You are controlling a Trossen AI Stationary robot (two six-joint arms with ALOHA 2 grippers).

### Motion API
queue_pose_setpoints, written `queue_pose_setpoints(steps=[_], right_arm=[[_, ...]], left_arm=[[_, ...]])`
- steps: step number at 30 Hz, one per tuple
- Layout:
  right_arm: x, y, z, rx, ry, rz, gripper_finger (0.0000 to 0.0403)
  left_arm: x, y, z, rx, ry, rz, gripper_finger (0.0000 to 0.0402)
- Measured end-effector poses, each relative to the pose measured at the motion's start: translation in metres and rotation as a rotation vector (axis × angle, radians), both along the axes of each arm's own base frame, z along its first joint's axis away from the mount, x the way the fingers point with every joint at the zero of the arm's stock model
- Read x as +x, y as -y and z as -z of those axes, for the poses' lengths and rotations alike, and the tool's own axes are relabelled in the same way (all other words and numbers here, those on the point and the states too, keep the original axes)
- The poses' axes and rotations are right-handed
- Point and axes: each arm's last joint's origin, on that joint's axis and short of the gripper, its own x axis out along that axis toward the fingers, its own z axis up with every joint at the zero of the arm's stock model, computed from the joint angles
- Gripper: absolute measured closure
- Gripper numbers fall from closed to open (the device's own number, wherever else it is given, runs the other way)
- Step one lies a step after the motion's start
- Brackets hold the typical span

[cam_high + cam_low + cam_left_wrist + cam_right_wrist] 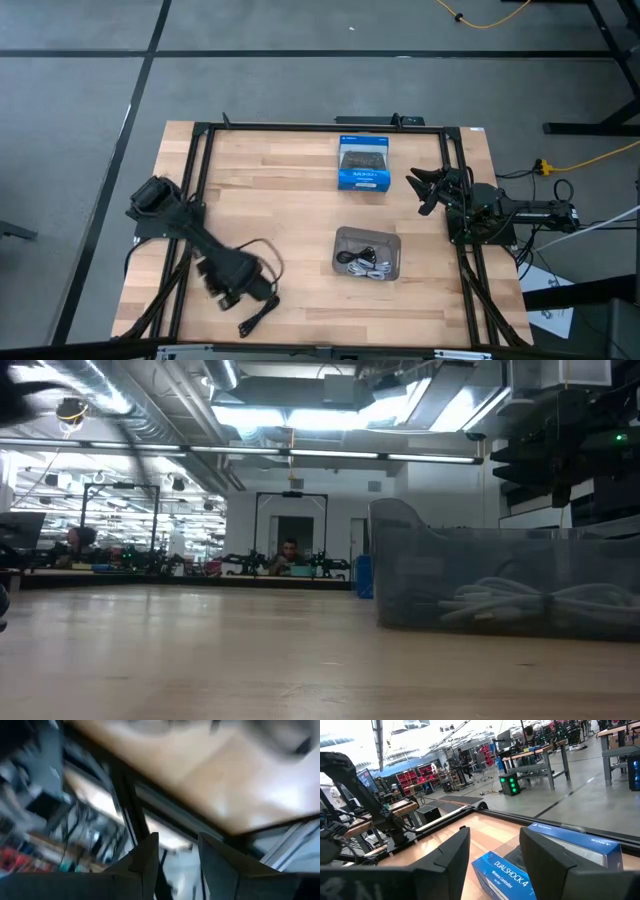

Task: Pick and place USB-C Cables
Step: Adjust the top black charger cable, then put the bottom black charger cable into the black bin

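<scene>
The grey tray (392, 243) stands right of the table's middle. It holds bundled USB-C cables: white ones (374, 269) and a black one (362, 252). The low view shows the white bundles (540, 603) lying on the tray's floor behind its translucent wall (420, 575). My left gripper (255, 318) is near the table's near-left corner, open and with nothing between its fingers (177, 865); that wrist view is blurred. My right gripper (424, 191) waits open at the table's right edge, pointing toward the blue box (495, 865).
A blue controller box (362, 163) lies at the far middle of the table and shows at the lower right of the right wrist view (505, 875). A black frame (300, 127) borders the table. Bare wood (290, 220) lies between the left arm and the tray.
</scene>
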Motion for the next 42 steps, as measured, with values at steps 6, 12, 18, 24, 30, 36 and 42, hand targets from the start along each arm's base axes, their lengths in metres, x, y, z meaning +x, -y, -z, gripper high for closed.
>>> queue_pose_setpoints(steps=[6,12,18,24,30,36,42], right_arm=[[0.0,0.0,0.0,0.0,0.0,0.001,0.0226],[0.0,0.0,0.0,0.001,0.001,0.001,0.0226],[0.0,0.0,0.0,0.022,0.014,-0.001,0.0226],[0.0,0.0,0.0,0.02,0.014,-0.001,0.0226],[0.0,0.0,0.0,0.018,0.012,0.0,0.0226],[0.0,0.0,0.0,0.017,0.011,-0.001,0.0226],[0.0,0.0,0.0,0.016,0.011,-0.011,0.0226]], left_arm=[[-0.017,0.009,0.043,-0.083,0.032,-0.003,0.0272],[-0.004,-0.006,0.072,0.062,0.314,0.047,0.0276],[0.02,-0.048,0.069,0.275,0.444,0.114,0.0276],[0.044,-0.097,0.067,0.435,0.507,0.117,0.0276],[0.072,-0.107,0.043,0.361,0.582,0.091,0.0276],[0.101,-0.08,-0.005,0.064,0.726,0.045,0.0276],[0.098,-0.032,-0.024,-0.19,0.724,-0.061,0.0276]])
